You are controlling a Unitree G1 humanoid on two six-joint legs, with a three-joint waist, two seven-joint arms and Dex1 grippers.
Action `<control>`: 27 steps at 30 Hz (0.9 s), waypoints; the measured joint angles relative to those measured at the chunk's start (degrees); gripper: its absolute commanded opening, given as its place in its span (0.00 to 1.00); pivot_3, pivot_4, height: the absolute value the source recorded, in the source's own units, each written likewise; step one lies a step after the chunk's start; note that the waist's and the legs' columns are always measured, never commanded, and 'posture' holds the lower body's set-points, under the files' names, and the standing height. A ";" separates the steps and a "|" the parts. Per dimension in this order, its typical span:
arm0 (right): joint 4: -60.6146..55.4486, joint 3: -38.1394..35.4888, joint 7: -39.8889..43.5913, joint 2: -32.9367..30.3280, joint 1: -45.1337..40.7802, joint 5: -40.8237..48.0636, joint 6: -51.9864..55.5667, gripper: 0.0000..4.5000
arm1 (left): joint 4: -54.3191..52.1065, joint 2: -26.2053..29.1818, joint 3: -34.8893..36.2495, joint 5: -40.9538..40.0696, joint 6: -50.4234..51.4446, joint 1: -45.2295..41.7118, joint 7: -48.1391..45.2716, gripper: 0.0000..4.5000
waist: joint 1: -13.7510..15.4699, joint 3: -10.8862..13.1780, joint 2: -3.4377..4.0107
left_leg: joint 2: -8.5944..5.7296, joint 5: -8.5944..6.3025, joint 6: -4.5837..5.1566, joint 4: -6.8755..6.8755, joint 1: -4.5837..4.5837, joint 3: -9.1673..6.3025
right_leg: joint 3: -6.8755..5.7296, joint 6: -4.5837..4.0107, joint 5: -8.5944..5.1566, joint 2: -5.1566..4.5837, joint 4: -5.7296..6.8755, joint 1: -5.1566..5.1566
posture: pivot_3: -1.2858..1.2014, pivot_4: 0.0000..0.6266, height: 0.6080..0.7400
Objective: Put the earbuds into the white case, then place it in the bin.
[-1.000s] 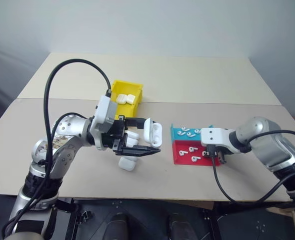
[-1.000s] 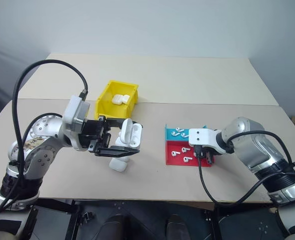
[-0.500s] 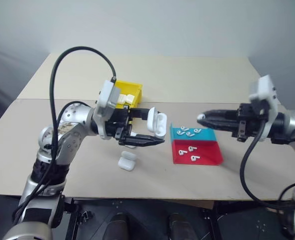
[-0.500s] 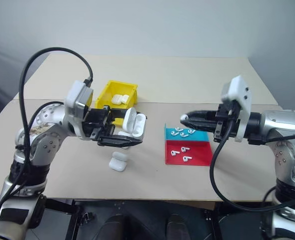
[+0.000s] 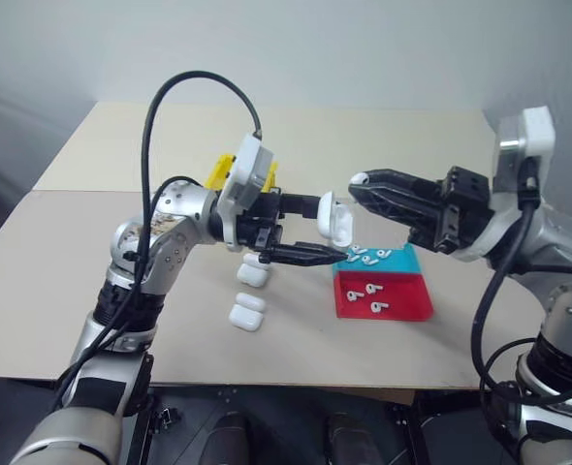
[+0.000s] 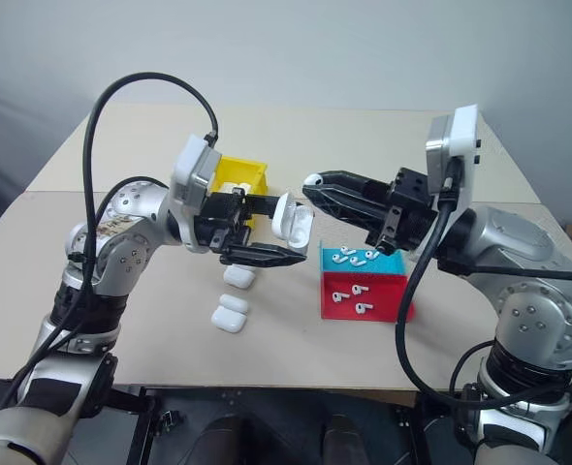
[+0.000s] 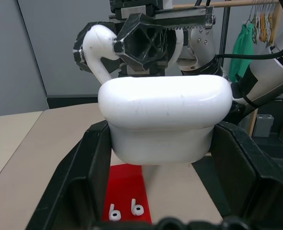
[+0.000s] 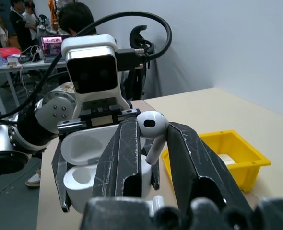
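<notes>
My left gripper (image 5: 331,231) is shut on the white case (image 5: 337,219), held in the air with its lid open towards the right arm. In the left wrist view the case (image 7: 163,120) sits between the two black fingers. My right gripper (image 5: 361,186) is shut on one earbud (image 5: 360,178), pinched at the fingertips just above and beside the open case. The right wrist view shows that earbud (image 8: 151,127) in front of the case (image 8: 81,167). More earbuds (image 5: 368,258) lie on the tray. The yellow bin (image 6: 239,174) stands behind my left wrist, partly hidden.
A flat red-and-teal tray (image 5: 402,300) lies under my right arm. Two closed white cases (image 5: 252,274) (image 5: 246,315) rest on the table below my left gripper. White cases lie in the bin (image 8: 228,158). People sit at a desk (image 8: 17,52) in the background.
My right arm has lifted off the tray and swung left with an earbud, up to the open case. My left gripper has carried the case a little rightward and up.
</notes>
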 measured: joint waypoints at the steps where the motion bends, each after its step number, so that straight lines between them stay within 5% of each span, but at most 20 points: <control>1: -0.18 0.70 -0.39 -0.01 0.38 0.04 -0.41 0.14 | -0.04 -0.04 0.00 0.00 0.01 0.00 0.11 0.62 | -0.07 0.00 0.00 | 0.00 0.00 0.00 0.00 0.00 0.00 | 0.00 0.00 0.00 0.00 0.00 0.00 | 0.52 0.24 1.00; 26: -0.93 7.60 -2.78 -4.34 4.29 -0.75 -10.37 0.14 | -1.00 0.42 0.31 0.24 0.26 0.68 0.70 0.62 | -0.70 0.00 0.00 | 0.00 0.00 0.00 0.00 -0.02 -0.02 | -0.01 0.00 0.00 0.00 -0.02 0.00 | 0.52 0.24 1.00; 27: -0.93 7.63 -2.71 -4.52 4.40 -0.74 -10.53 0.21 | -0.99 0.41 0.31 0.24 0.26 0.68 0.70 0.62 | -0.71 0.00 0.00 | 0.00 0.00 0.00 0.00 -0.03 -0.02 | -0.01 0.00 0.00 0.00 -0.03 0.00 | 0.52 0.24 1.00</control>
